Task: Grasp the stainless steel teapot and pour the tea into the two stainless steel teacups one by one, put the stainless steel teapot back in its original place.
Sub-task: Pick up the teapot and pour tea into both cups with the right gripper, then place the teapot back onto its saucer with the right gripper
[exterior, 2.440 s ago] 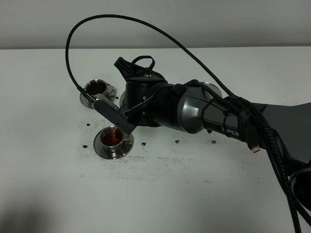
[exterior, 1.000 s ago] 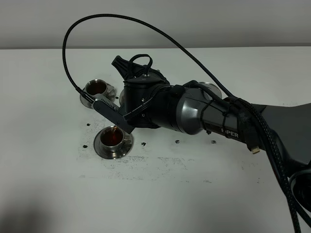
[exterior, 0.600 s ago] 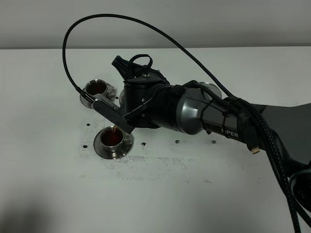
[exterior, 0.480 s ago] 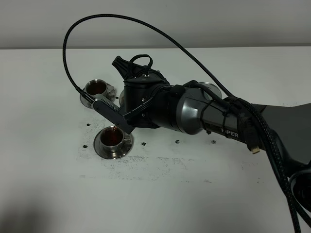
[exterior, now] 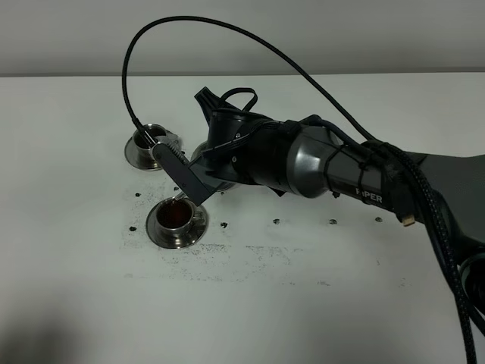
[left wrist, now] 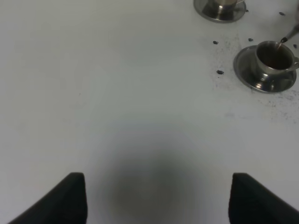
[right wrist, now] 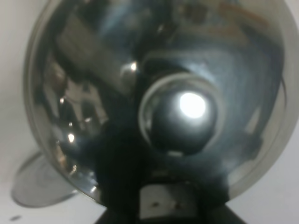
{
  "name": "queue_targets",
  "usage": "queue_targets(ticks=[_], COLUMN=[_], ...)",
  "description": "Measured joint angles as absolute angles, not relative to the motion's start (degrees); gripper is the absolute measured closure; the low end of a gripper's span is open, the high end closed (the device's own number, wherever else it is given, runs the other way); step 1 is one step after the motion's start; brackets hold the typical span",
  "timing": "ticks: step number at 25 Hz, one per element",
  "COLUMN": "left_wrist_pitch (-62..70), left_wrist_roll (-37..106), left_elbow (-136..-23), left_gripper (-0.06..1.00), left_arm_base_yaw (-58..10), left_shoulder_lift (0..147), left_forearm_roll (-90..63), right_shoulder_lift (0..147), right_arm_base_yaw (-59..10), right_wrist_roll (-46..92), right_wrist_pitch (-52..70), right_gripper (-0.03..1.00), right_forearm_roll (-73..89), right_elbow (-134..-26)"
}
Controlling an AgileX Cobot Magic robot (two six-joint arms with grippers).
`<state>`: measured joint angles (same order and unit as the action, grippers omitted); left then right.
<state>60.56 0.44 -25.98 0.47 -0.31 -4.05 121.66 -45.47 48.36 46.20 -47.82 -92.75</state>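
Note:
The stainless steel teapot [right wrist: 180,114] fills the right wrist view, its domed lid and knob facing the camera. My right gripper [right wrist: 156,205] is shut on it. In the exterior view my right arm [exterior: 303,163] reaches across to the left and hides most of the pot. The spout tip [left wrist: 288,35] hangs over the near teacup [exterior: 176,218], which holds dark tea and stands on its saucer [left wrist: 250,77]. The far teacup [exterior: 148,140] sits behind it, partly covered by the gripper. My left gripper [left wrist: 159,200] is open over bare table, away from the cups.
Dark tea specks [exterior: 276,221] dot the white table [exterior: 303,303] around the cups. A black cable [exterior: 227,26] arcs high over the right arm. A steel saucer's rim [right wrist: 32,189] shows beside the pot in the right wrist view.
The right arm and the teapot have shifted right and slightly back, and the cable loop moved with them. The gripper now covers part of the far teacup. The left gripper is unchanged.

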Motion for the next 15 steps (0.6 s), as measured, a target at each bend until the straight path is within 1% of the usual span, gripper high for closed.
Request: queue_targets(ticks=[6,8,12,15], left_wrist_pitch=[60.6,60.6,60.6,60.6], left_wrist_roll=[0.4,0.4,0.4,0.4], left_elbow=[-26.0,-26.0,-26.0,-26.0], left_gripper=[0.33,0.33,0.33,0.33], left_arm_base_yaw=[0.5,0.5,0.5,0.5], left_shoulder_lift=[-0.3,-0.3,-0.3,-0.3], left_forearm_roll=[-4.0,-4.0,-4.0,-4.0], right_shoulder_lift=[115.9,112.4,106.1,103.6], right_arm_base_yaw=[-43.9,-43.4,-43.4,-43.4], right_wrist_roll=[46.7,44.0,36.6,30.3], right_wrist_pitch=[47.6,47.5,45.6,45.0], right_gripper=[0.79,0.79,0.79,0.79], right_forearm_roll=[-33.0,-27.2,-19.4,-13.7], right_elbow=[-92.0,-89.4,-80.8,-76.2])
